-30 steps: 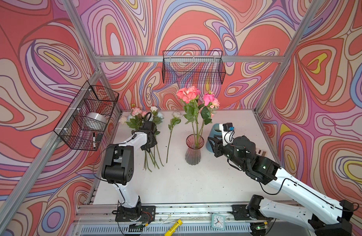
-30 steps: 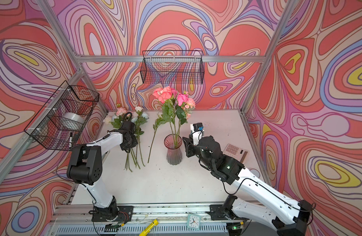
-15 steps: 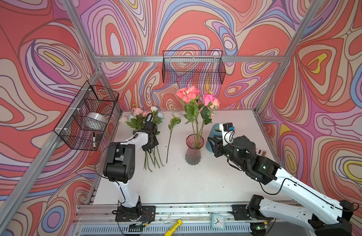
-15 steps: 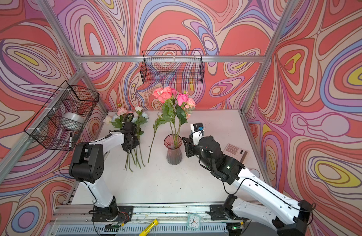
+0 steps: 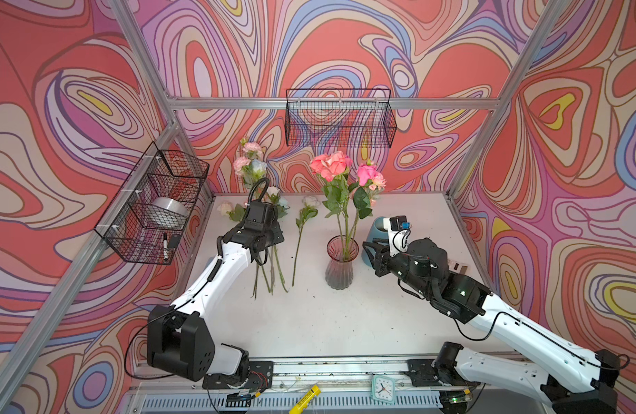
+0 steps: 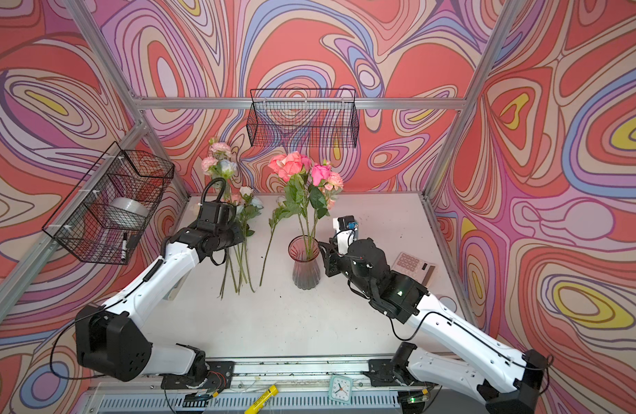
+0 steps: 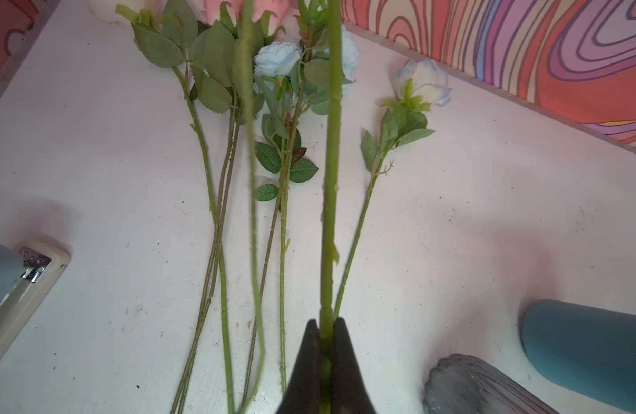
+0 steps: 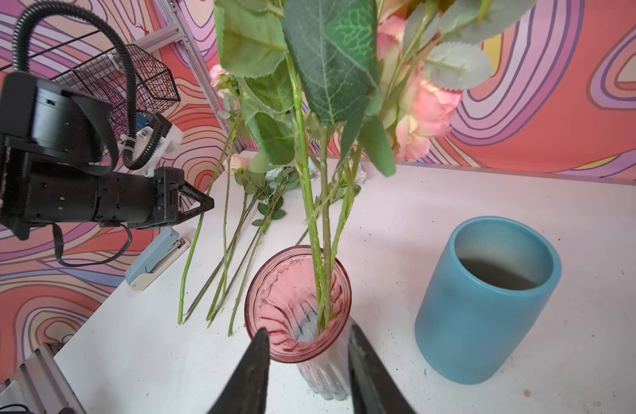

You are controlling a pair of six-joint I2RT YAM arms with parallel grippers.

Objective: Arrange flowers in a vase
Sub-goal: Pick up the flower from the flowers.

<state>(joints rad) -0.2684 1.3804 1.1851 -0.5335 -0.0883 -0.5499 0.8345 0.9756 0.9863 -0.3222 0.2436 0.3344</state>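
A pink-tinted glass vase (image 5: 339, 272) (image 6: 305, 272) (image 8: 273, 294) stands mid-table with coral and pink flowers (image 5: 332, 166) (image 6: 291, 165) upright in it. Several more flowers (image 5: 273, 272) (image 7: 280, 118) lie on the table to its left. My left gripper (image 5: 275, 234) (image 7: 325, 326) is shut on one green stem (image 7: 330, 179) (image 8: 191, 272), held off the table, its pink and pale blue blooms (image 5: 250, 161) raised against the back wall. My right gripper (image 5: 366, 249) (image 8: 309, 344) is open, its jaws just right of the vase and pointing at it.
A blue cylinder pot (image 5: 379, 229) (image 8: 488, 297) stands just right of the vase. A stapler (image 8: 155, 261) lies at the left edge, a calculator (image 6: 413, 265) at the right. Wire baskets (image 5: 339, 118) (image 5: 155, 204) hang on the back and left walls.
My left gripper has closed on a stem and lifted it, so its blooms have risen from the table up against the back wall. The right arm has stayed put.
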